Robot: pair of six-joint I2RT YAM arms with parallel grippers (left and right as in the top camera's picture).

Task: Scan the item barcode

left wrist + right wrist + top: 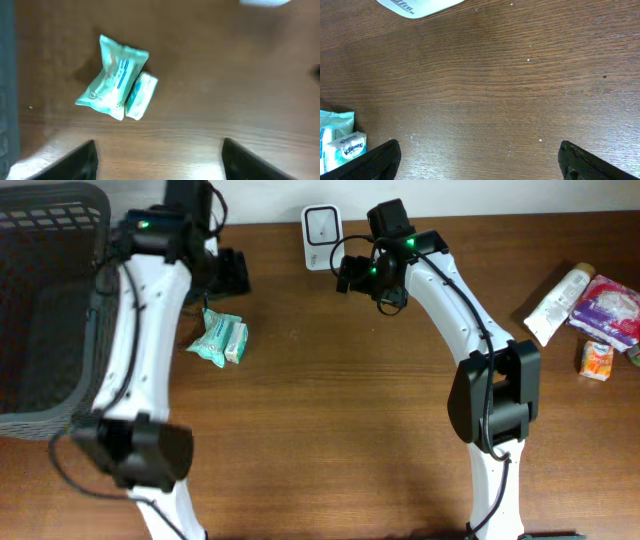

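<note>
Found left fingers (pixel 80 162) spread wide with nothing between them, poised above the table (pixel 235 80) just short of the tissue pack (pixel 117 80). Found right fingers (pixel 380 160) equally wide and empty, aimed down at bare wood. Judged task barely begun: pack lying ungrasped, well apart from the white scanner (pixel 322 224) at the far edge; pickup and presentation outstanding. Noted both arms arched forward, wrists pointing downward.

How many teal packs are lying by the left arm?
2: a larger teal pack left of centre, and a small Kleenex pack touching its side. The left arm may hide others.
</note>
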